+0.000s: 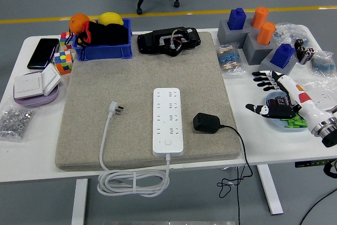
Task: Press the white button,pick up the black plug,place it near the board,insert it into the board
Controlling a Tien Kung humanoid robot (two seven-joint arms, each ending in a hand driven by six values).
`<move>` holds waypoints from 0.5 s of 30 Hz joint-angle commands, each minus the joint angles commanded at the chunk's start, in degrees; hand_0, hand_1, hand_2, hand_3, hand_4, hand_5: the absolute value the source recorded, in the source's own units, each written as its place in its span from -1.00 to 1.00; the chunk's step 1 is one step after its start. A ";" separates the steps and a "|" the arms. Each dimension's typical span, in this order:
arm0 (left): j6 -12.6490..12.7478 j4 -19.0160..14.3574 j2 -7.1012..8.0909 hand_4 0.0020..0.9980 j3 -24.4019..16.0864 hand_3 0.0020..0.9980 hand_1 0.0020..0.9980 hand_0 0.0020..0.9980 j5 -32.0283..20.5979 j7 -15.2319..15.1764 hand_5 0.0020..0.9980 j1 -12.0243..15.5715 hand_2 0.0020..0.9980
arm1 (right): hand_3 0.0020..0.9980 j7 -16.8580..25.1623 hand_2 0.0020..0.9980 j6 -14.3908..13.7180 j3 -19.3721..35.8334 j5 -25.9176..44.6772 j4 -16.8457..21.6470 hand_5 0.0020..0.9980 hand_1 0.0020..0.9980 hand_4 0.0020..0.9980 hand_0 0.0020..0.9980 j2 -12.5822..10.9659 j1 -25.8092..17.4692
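Note:
A white power strip [167, 121] lies lengthwise in the middle of the beige mat [105, 104], with its small white button [167, 142] near the front end. A black plug [206, 123] rests on the mat just right of the strip, its black cable [239, 151] trailing off the front edge. The strip's own white plug [116, 109] lies to the left, its cord coiled below the table edge. My right hand [269, 94] hovers over the table right of the mat, fingers spread and holding nothing. The left hand is out of view.
A blue bin [103, 51] with fruit and black items, a black device [168, 40], cube puzzles [64, 60] and a phone [43, 52] line the back. Grey blocks with blue and orange pegs [255, 32] stand back right. A blue dish [279, 121] sits under my right hand.

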 joint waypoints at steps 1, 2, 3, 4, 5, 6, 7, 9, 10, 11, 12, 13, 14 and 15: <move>0.00 0.00 0.02 0.15 0.02 0.18 0.00 -0.05 0.00 0.00 -0.47 0.00 0.00 | 0.58 0.13 0.46 -0.04 -0.44 -0.12 -0.17 -0.77 0.45 0.95 0.43 -0.11 0.22; -0.01 0.00 0.04 0.15 0.02 0.18 0.00 -0.05 0.02 0.00 -0.47 -0.01 0.00 | 0.58 0.24 0.46 -0.10 -0.73 -0.22 -0.32 -0.77 0.45 0.95 0.43 -0.20 0.41; -0.02 0.00 0.07 0.15 0.00 0.18 0.00 -0.05 0.07 0.01 -0.47 -0.03 0.00 | 0.58 0.49 0.46 -0.31 -1.58 -0.41 -0.68 -0.77 0.45 0.95 0.43 -0.40 0.86; -0.02 0.00 0.10 0.15 -0.03 0.18 0.00 -0.05 0.12 0.03 -0.47 -0.05 0.00 | 0.58 0.67 0.46 -0.49 -2.22 -0.54 -0.95 -0.77 0.45 0.95 0.43 -0.56 1.20; -0.04 0.00 0.16 0.15 0.00 0.18 0.00 -0.05 0.14 0.04 -0.47 -0.07 0.00 | 0.58 0.79 0.46 -0.65 -2.90 -0.68 -1.35 -0.77 0.45 0.95 0.43 -0.71 1.66; -0.04 0.00 0.20 0.15 0.01 0.18 0.00 -0.05 0.16 0.05 -0.47 -0.09 -0.01 | 0.59 0.95 0.48 -0.88 -4.25 -0.88 -2.02 -0.77 0.50 0.99 0.55 -0.92 2.48; -0.05 0.00 0.25 0.15 -0.01 0.18 0.00 -0.05 0.19 0.07 -0.47 -0.10 -0.01 | 0.59 1.14 0.48 -1.13 -5.64 -1.03 -2.75 -0.77 0.50 0.99 0.55 -1.08 3.34; -0.08 0.00 0.33 0.15 -0.03 0.18 0.00 -0.05 0.29 0.10 -0.47 -0.08 -0.01 | 0.59 1.23 0.48 -1.27 -7.33 -1.33 -3.82 -0.77 0.50 0.99 0.55 -1.16 4.54; -0.09 0.00 0.35 0.15 -0.04 0.18 0.00 -0.05 0.35 0.11 -0.47 -0.07 -0.01 | 0.59 1.26 0.48 -1.31 -7.85 -1.40 -4.19 -0.77 0.50 0.99 0.55 -1.17 4.92; -0.11 0.00 0.39 0.15 -0.06 0.18 0.00 -0.05 0.41 0.13 -0.47 -0.03 -0.01 | 0.59 1.27 0.48 -1.29 -8.86 -1.23 -5.02 -0.77 0.50 0.99 0.55 -1.18 5.66; -0.13 0.00 0.42 0.15 -0.08 0.18 0.00 -0.05 0.48 0.14 -0.47 0.01 0.00 | 0.58 1.17 0.49 -1.17 -9.69 -1.20 -5.70 -0.76 0.53 1.00 0.58 -1.21 6.22; -0.14 0.00 0.43 0.15 -0.11 0.18 0.00 -0.05 0.56 0.15 -0.47 0.03 0.00 | 0.58 1.08 0.49 -1.06 -10.26 -1.23 -6.15 -0.76 0.53 1.00 0.58 -1.23 6.56; -0.17 0.00 0.45 0.15 -0.17 0.18 0.00 -0.05 0.68 0.18 -0.47 0.06 0.00 | 0.58 1.03 0.49 -0.91 -11.12 -1.09 -6.89 -0.76 0.53 1.00 0.58 -1.26 7.01; -0.19 0.00 0.45 0.15 -0.17 0.18 0.00 -0.05 0.72 0.20 -0.47 0.09 0.00 | 0.58 1.01 0.49 -0.81 -12.07 -0.93 -7.75 -0.76 0.53 1.00 0.58 -1.30 7.43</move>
